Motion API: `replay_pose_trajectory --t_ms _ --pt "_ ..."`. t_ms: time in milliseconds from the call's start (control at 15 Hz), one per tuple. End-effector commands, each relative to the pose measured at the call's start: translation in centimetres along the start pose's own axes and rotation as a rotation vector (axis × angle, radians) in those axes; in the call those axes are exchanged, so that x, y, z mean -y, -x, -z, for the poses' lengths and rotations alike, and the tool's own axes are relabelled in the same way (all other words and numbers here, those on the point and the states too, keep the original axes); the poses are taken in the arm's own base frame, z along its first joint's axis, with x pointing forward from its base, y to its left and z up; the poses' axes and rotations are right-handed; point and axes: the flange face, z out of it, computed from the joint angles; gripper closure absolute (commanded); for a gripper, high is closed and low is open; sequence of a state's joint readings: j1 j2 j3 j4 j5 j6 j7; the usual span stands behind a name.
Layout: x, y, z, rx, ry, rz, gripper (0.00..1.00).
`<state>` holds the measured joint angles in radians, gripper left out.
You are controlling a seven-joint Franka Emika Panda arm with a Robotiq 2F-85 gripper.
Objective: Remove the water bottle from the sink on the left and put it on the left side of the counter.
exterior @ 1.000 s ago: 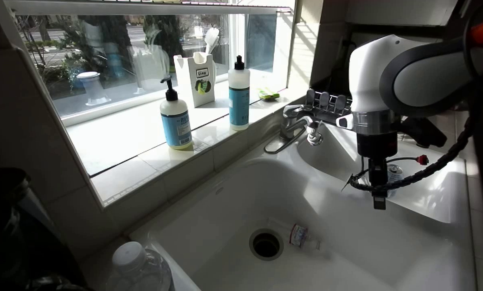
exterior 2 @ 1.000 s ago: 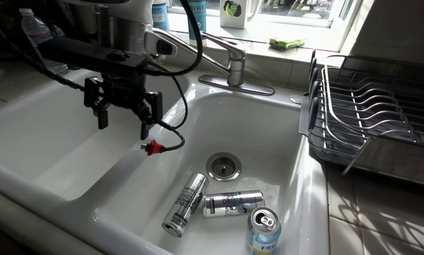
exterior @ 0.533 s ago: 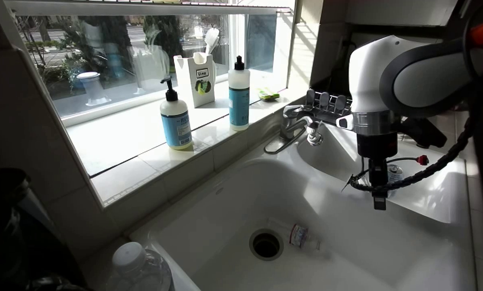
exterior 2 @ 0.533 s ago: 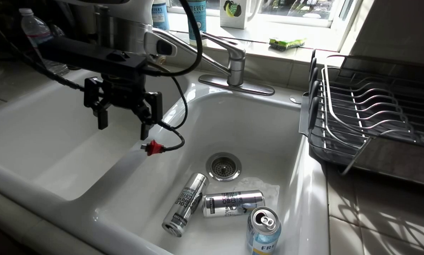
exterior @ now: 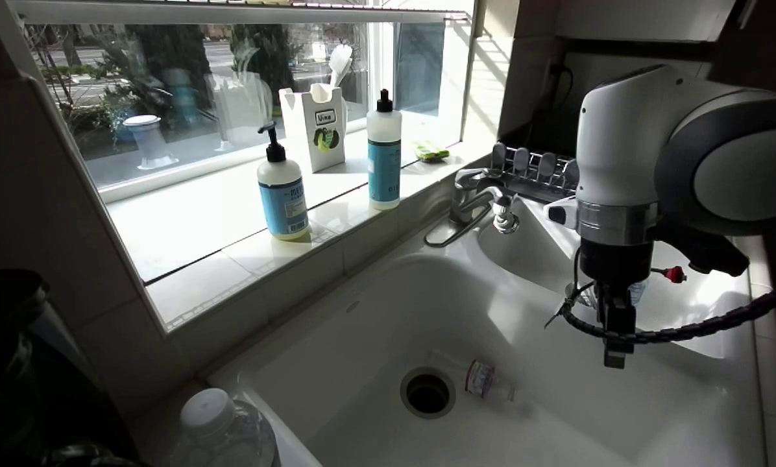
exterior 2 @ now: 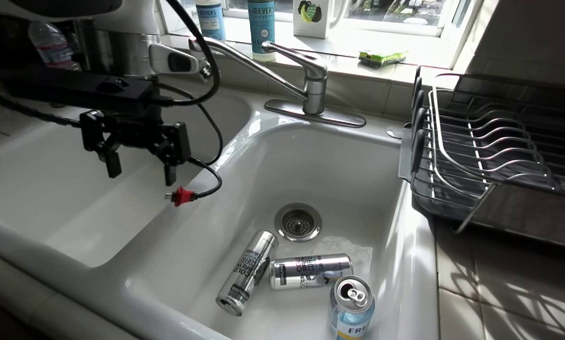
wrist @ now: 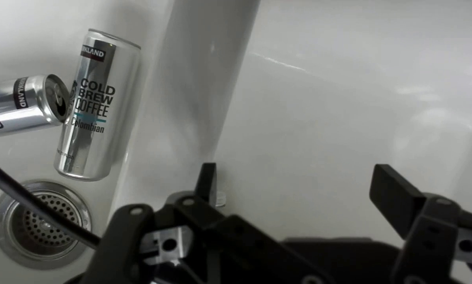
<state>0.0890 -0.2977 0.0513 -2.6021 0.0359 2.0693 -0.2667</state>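
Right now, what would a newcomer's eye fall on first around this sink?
Probably the black tool, open and empty above the double sink. Next, in an exterior view, the three cans in the right basin, two lying and one upright. Then the small clear water bottle, lying beside the drain in the left basin.

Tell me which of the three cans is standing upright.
The light-blue can: it stands with its opened top facing up, while the two silver cold brew coffee cans lie on their sides.
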Motion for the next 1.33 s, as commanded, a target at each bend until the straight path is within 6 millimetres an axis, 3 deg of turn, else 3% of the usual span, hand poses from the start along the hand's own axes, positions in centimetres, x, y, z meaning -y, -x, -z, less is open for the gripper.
replay_pose_trajectory --t_ms 0,267,333,533,600,1267 --pt "3.3 2.3 -1.5 -0.051 0.001 -0.01 0.0" --pt "4.8 1.6 -3.8 -0.139 0.022 -0.014 0.0" --pt "4.8 -0.3 -3.8 -0.148 0.02 -0.022 0.0" --pt "4.7 -1.3 -6.4 -0.157 0.039 -0.038 0.0" --pt "4.5 -0.4 -4.3 -0.168 0.041 -0.014 0.0" --pt "3.7 -2.1 -8.4 -0.147 0.025 -0.057 0.0"
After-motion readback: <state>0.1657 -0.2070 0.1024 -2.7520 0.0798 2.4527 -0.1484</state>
